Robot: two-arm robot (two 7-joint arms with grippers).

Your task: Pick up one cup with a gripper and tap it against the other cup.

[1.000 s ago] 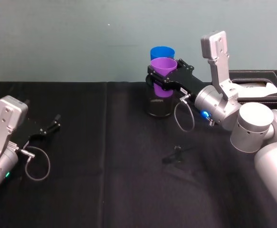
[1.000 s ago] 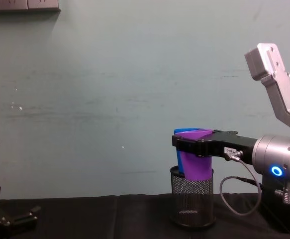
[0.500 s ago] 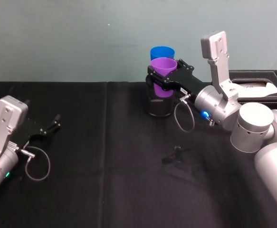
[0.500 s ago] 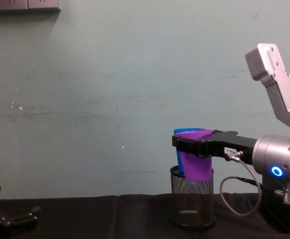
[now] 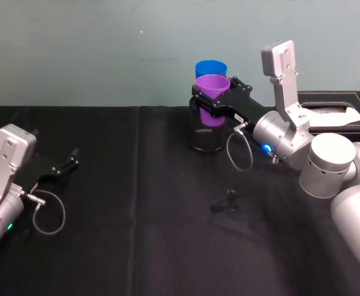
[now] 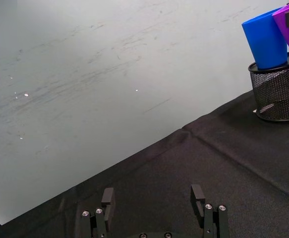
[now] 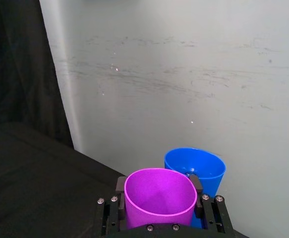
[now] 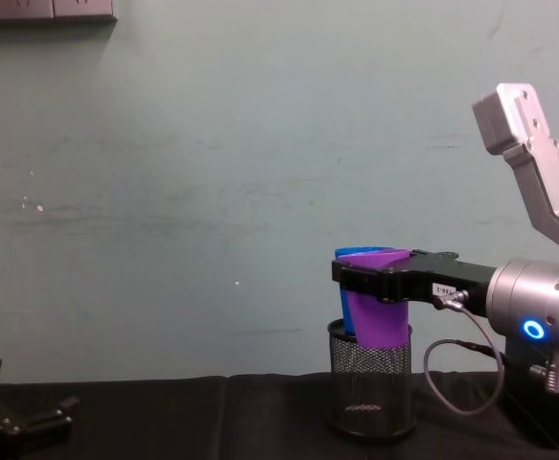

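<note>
My right gripper (image 5: 214,94) is shut on the purple cup (image 5: 212,92), holding it upright just below its rim, above the table. In the chest view the purple cup (image 8: 379,314) hangs with its base just below the top of the black mesh pen pot (image 8: 370,388). The blue cup (image 5: 210,68) stands on that pot, right behind the purple one, rims close together; I cannot tell if they touch. The right wrist view shows the purple cup (image 7: 159,198) between the fingers and the blue cup (image 7: 201,168) just beyond. My left gripper (image 5: 68,161) rests open, far left.
A black box (image 5: 337,102) holding white paper sits at the back right, behind my right arm. A small black object (image 5: 229,198) lies on the black cloth (image 5: 136,246) in front of the pot. The pale wall (image 8: 212,192) stands close behind the cups.
</note>
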